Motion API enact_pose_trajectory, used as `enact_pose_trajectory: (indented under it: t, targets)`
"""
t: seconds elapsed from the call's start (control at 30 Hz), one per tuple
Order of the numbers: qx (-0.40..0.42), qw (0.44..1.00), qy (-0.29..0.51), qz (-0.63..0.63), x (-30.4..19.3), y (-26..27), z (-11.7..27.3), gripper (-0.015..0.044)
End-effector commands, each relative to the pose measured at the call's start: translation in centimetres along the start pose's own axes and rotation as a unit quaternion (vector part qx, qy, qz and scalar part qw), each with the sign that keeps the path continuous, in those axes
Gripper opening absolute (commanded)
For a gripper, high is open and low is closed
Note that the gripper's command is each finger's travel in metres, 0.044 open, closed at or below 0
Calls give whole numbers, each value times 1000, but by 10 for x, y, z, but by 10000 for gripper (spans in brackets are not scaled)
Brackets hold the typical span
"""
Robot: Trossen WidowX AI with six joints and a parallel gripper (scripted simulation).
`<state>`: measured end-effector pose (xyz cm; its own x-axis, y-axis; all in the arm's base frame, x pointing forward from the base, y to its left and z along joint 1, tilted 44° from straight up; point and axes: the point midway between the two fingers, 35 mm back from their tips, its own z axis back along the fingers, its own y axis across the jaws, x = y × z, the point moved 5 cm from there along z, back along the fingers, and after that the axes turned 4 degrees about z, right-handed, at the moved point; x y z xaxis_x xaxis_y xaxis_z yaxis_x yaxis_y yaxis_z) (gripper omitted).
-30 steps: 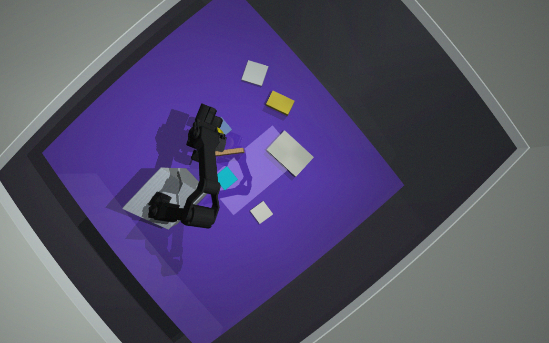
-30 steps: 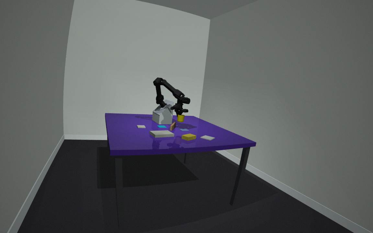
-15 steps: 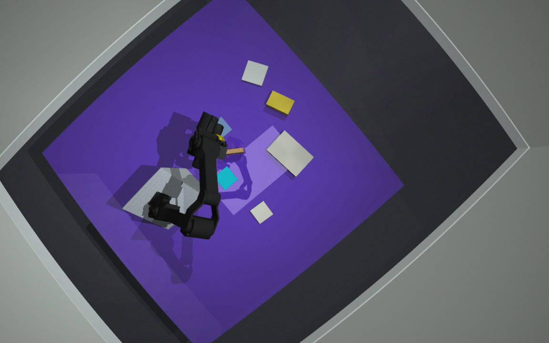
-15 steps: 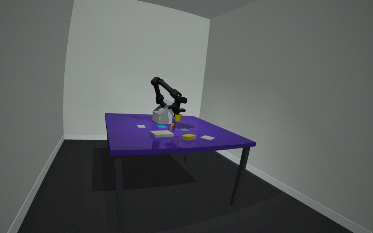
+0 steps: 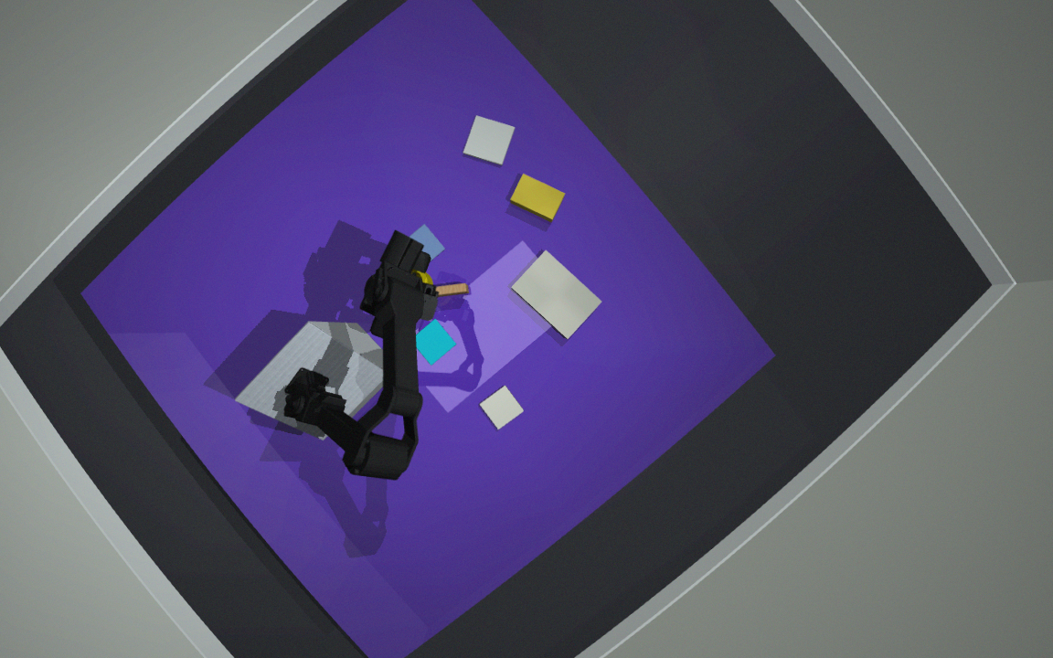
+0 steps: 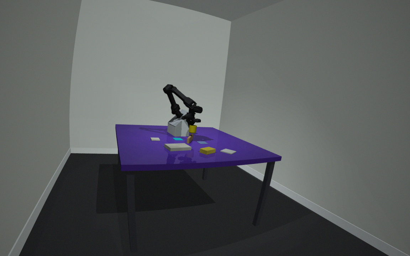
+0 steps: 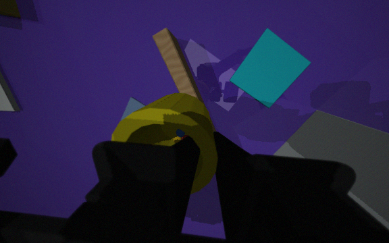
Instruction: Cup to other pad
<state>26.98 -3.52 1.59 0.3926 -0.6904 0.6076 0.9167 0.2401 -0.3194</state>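
Tool [image 7: 206, 143] of the black arm is pinching the wall of the yellow cylindrical cup [image 7: 167, 135], one finger [image 7: 167, 158] inside the rim and the other against the outer wall. Cup [image 6: 192, 128] hangs upright and clear of the purple worktop [image 6: 142, 152], above the upright tan wooden slat [image 6: 189, 138], near the middle of the surface. Small marbles [image 7: 180, 133], one blue and one reddish, show inside the cup in the wrist view; their number cannot be told.

Pale blue square pad [image 5: 427, 240] lies flat just beside the cup on one side of the slat [image 5: 452, 288]; the cyan square pad [image 5: 434, 341] lies flat on the other side, nearer the arm's base. Neither pad carries the cup.

Grey block [image 5: 325, 367] under the arm's base sits toward one edge. Large white slab [image 5: 556, 293] lies beyond the slat. Yellow rectangular block [image 5: 537, 196] and a white square tile [image 5: 488, 139] lie toward one corner; a smaller white tile [image 5: 502, 407] lies apart near the cyan pad.
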Motion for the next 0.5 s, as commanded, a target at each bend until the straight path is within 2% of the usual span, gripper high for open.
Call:
enact_pose_trajectory:
  t: [0.0,0.47]
  targets:
    - [-2,1000,-2,1,3,-6,-1,0]
    - [-2,1000,-2,1,13,-28,0,0]
